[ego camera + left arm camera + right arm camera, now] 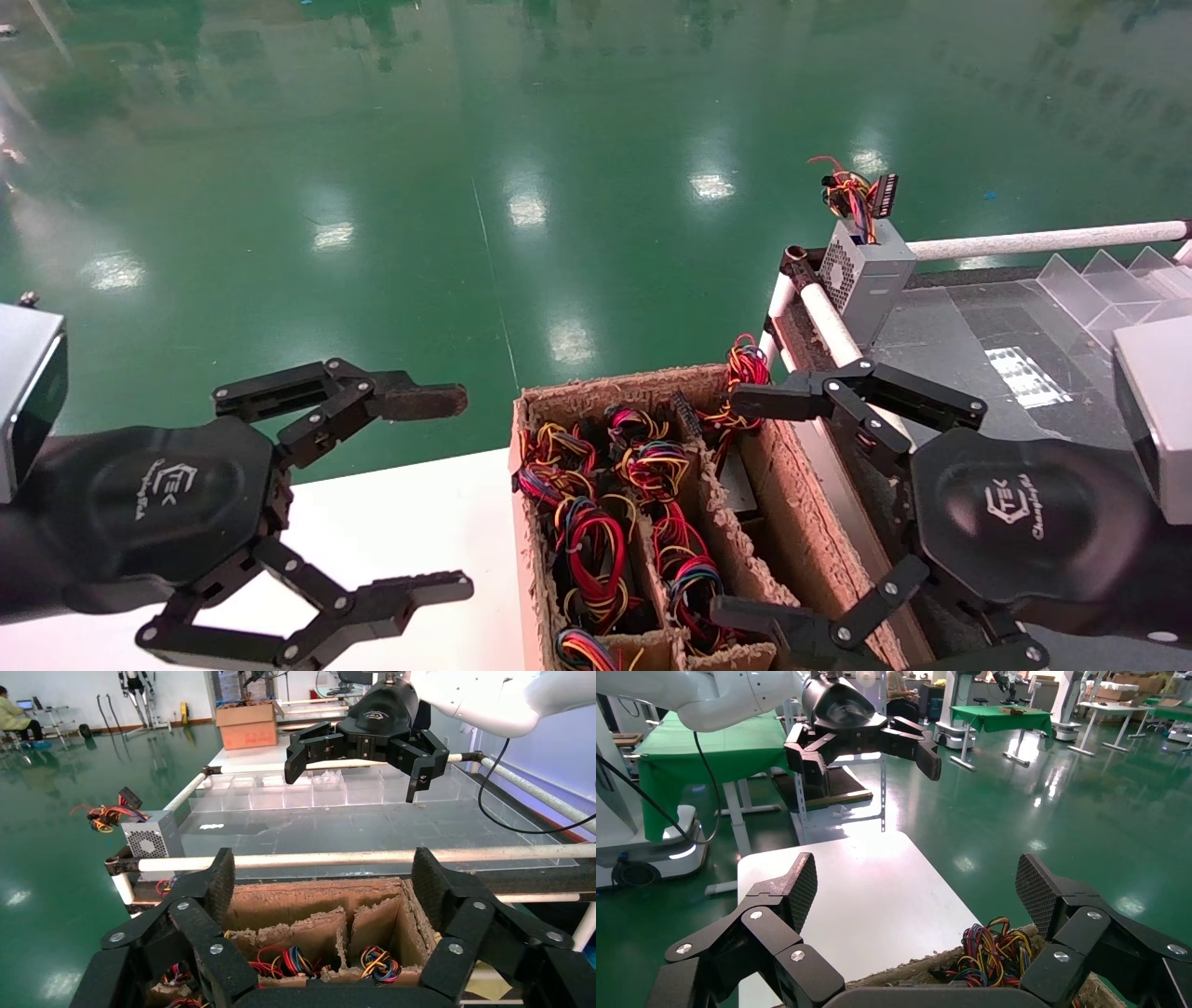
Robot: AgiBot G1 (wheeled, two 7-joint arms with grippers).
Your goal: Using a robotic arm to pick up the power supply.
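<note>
White table (pixel 391 522) w/ cardboard box (pixel 652 522) of wired units.

Count: 2 end effectors, left (pixel 438 494) and right (pixel 754 508); 1 cardboard box (pixel 801 522); 1 grey power supply (pixel 871 275) on the rail.

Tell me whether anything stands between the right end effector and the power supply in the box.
Yes. The open right end effector hovers over the cardboard box. Coloured wires cover its compartments, and a cardboard divider crowds the power supply.
</note>
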